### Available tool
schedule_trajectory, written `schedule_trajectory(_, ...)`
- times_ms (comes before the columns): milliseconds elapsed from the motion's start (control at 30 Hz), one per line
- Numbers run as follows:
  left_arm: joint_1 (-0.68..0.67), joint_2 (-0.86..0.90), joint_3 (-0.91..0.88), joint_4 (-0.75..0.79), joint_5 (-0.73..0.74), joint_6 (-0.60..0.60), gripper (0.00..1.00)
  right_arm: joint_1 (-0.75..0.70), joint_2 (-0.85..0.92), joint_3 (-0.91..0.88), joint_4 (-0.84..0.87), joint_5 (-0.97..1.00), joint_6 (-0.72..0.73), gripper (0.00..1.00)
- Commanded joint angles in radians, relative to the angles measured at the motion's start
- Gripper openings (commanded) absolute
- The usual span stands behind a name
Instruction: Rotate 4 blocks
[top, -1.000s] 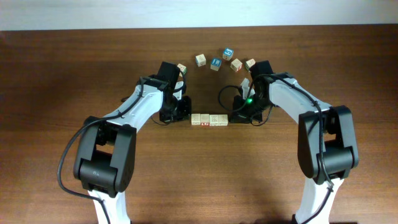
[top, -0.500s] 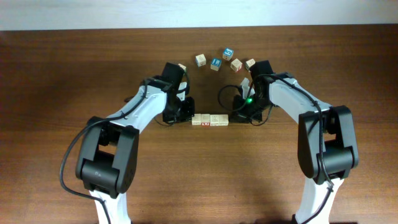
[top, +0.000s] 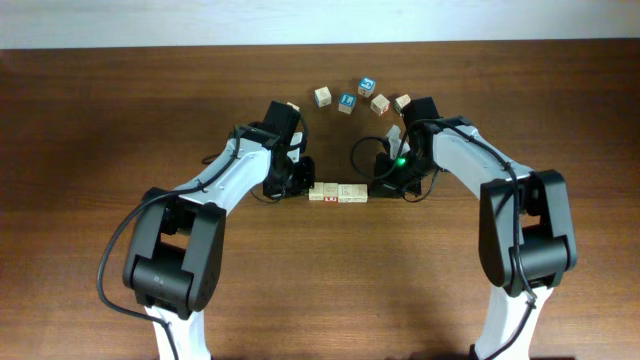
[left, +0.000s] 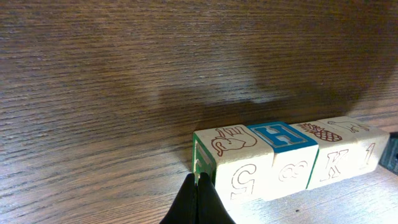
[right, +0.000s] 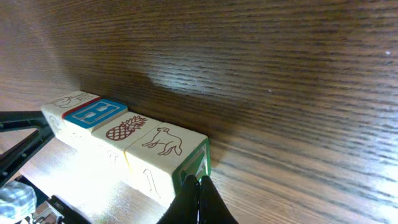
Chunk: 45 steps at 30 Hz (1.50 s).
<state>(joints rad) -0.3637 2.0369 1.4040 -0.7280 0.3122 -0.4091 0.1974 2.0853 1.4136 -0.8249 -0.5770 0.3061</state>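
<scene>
Tabletop (top: 100, 120): closed jaws beside the blocks (top: 337, 192)

left end effector (left: 198, 188): tips pressed together, touching the green end of the row | blocks (left: 287, 155): four in a line, side by side, touching | tops, left to right: hand, blue H, pineapple, animal | desk (left: 124, 74): brown wood

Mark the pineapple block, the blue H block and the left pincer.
pineapple block (right: 126, 129): right wrist view, top face.
blue H block (left: 283, 135): left wrist view, top face.
left pincer (left: 199, 184): left wrist view, between shut fingertips.
</scene>
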Motion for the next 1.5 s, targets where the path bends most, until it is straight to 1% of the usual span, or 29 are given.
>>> schedule_trajectory(0,-0.01,0.011,-0.011,0.006,0.023,-0.006,0.0,0.014,-0.089,0.019,0.003,-0.051,-0.013,0.04)
schedule_trajectory(233,-0.01,0.011,-0.011,0.006,0.023,-0.006,0.0,0.024,-0.131,0.019,-0.013,-0.03,-0.012,0.04)
schedule_trajectory(300,-0.01,0.011,-0.011,0.006,0.023,-0.005,0.0,0.002,-0.131,0.019,-0.016,0.028,0.01,0.04)
schedule_trajectory(400,-0.01,0.011,-0.011,0.006,0.023,-0.005,0.0,-0.042,-0.13,0.019,-0.035,0.093,-0.006,0.04)
schedule_trajectory(467,-0.01,0.011,-0.011,0.006,0.023,-0.005,0.0,-0.04,-0.13,0.008,-0.05,0.151,-0.006,0.04)
schedule_trajectory(533,-0.01,0.011,-0.011,0.006,0.023,-0.005,0.0,-0.041,-0.126,-0.013,-0.047,0.167,-0.006,0.04)
schedule_trajectory(667,-0.01,0.011,-0.011,0.005,0.023,-0.005,0.0,-0.03,-0.084,-0.017,-0.046,0.167,-0.006,0.04)
schedule_trajectory(867,-0.01,0.011,-0.011,0.002,0.023,-0.005,0.0,0.056,-0.073,-0.017,0.014,0.167,0.019,0.04)
schedule_trajectory(1000,-0.01,0.011,-0.011,0.002,0.023,-0.005,0.0,0.047,-0.07,-0.011,0.021,0.158,0.024,0.04)
schedule_trajectory(1067,-0.01,0.012,-0.011,0.002,0.023,-0.005,0.0,0.027,-0.079,0.025,-0.026,0.138,0.011,0.04)
schedule_trajectory(1133,-0.01,0.011,-0.011,0.002,0.023,-0.006,0.0,0.002,-0.097,0.065,-0.105,0.173,0.028,0.04)
schedule_trajectory(1233,-0.01,0.012,-0.011,0.002,0.023,-0.006,0.0,-0.006,-0.083,0.055,-0.144,0.216,0.028,0.04)
schedule_trajectory(1467,-0.01,0.011,-0.011,0.002,0.023,-0.005,0.0,0.054,-0.021,0.0,-0.056,0.211,0.051,0.04)
